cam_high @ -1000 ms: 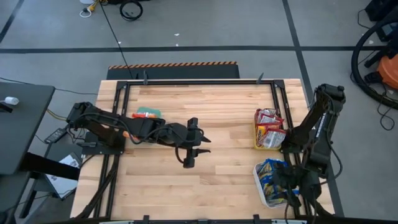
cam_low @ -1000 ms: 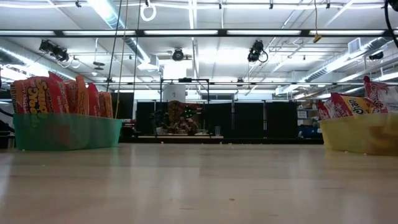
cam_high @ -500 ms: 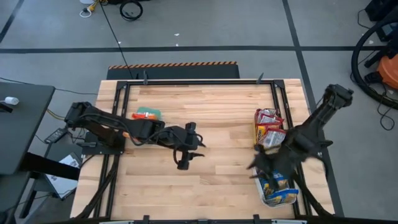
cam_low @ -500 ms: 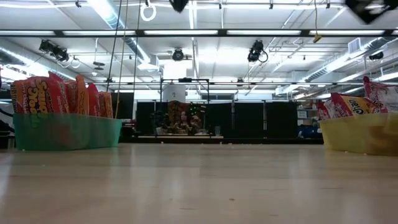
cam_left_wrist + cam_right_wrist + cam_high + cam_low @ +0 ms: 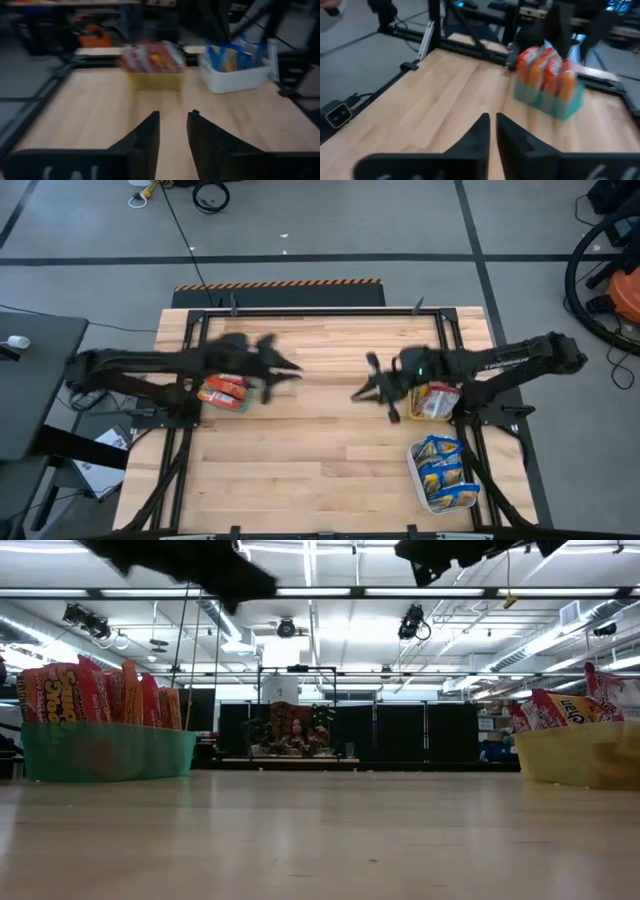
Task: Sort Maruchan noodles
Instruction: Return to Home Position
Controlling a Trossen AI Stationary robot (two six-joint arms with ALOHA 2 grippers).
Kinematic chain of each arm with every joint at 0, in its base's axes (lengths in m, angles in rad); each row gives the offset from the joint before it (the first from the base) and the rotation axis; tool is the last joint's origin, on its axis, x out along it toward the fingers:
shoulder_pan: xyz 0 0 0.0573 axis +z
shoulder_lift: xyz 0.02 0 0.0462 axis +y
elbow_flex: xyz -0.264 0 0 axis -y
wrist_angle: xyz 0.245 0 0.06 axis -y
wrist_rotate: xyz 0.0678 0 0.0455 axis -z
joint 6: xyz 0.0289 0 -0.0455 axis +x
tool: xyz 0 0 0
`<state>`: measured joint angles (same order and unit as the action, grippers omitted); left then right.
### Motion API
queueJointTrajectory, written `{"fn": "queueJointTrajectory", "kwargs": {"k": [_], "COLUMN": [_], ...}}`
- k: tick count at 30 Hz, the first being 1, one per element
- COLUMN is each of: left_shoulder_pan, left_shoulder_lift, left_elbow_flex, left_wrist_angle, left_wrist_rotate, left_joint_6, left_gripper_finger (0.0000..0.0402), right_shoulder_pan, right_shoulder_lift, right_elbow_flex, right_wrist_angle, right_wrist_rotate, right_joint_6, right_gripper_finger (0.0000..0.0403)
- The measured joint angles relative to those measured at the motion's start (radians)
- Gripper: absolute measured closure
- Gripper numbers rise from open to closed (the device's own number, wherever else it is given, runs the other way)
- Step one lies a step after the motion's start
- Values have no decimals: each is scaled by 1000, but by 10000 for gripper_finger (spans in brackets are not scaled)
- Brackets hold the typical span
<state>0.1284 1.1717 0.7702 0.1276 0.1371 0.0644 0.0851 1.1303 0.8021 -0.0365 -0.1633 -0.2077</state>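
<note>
The worktop [image 5: 330,470] is pale, smooth butcher-block wood with visible plank seams, edged by a black metal frame. Three rectangular plastic bins stand on it, one of each colour. The teal bin [image 5: 105,753] sits at 9 o'clock, the yellow bin [image 5: 580,758] at 3 o'clock and the white bin [image 5: 235,81] at 4 o'clock.

All the Maruchan noodles are in the bins, none loose on the wood. The orange-red packets [image 5: 60,695] stand on edge in the teal bin. The silvery-and-red packets [image 5: 150,57] fill the yellow bin, and the blue-and-white packets [image 5: 447,470] lie in the white one. They are flat, crinkly and glossy, several to each bin, but too blurred and overlapped for an exact count.

Two dark arms reach over the wood from opposite sides. The left gripper [image 5: 173,117] hangs at about 10 o'clock from the centre, just beyond the teal bin. A narrow gap shows between its fingers and it holds nothing. The right gripper [image 5: 492,120] hangs at about 2 o'clock from the centre, its arm crossing above the yellow bin. Its fingers are almost touching and it is empty too.

Half a second ago the left gripper was near the centre, toward 7 o'clock. The right gripper was then at the near edge of the white bin. Both have swung toward 12 o'clock. The bins have not shifted.
</note>
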Motion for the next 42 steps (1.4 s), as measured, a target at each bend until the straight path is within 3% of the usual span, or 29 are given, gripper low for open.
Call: {"fn": "queueJointTrajectory", "kwargs": {"k": [4, 10, 12, 18, 21, 24, 29, 31, 34, 39, 42], "left_shoulder_pan": [89, 124, 96, -122, -240, -310, -290, -281, -276, -276, -277], "left_shoulder_lift": [-237, -513, -582, -736, -767, -839, -1069, -1170, -1169, -1168, -1170], "left_elbow_flex": [-124, -328, -376, -463, -496, -534, -566, -567, -564, -624, -666], "left_wrist_angle": [0, 26, 65, 41, 34, 70, -154, -232, -291, -238, -185], "left_wrist_rotate": [26, 16, -40, -410, -442, -399, -434, -372, -354, -364, -341], "left_joint_6": [0, -99, -145, -177, -104, -54, -88, -106, -112, -123, -130], "left_gripper_finger": [333, 389, 395, 394, 394, 394, 392, 389, 388, 387, 386], "right_shoulder_pan": [-130, -205, -210, -196, -191, -191, -191, -191, -192, -194, -193], "right_shoulder_lift": [-62, -209, -279, -532, -700, -880, -1131, -1126, -1093, -1129, -1109], "right_elbow_flex": [0, -26, -75, -282, -338, -377, -502, -546, -617, -782, -795], "right_wrist_angle": [-11, -31, -8, 72, -47, -138, -133, -110, -24, 223, 184], "right_wrist_rotate": [-122, -171, -172, -96, -47, -18, -21, -55, -70, -90, -96], "right_joint_6": [-28, -19, 13, 172, 225, 263, 363, 415, 445, 498, 499], "right_gripper_finger": [394, 387, 392, 391, 387, 393, 397, 397, 397, 398, 398]}}
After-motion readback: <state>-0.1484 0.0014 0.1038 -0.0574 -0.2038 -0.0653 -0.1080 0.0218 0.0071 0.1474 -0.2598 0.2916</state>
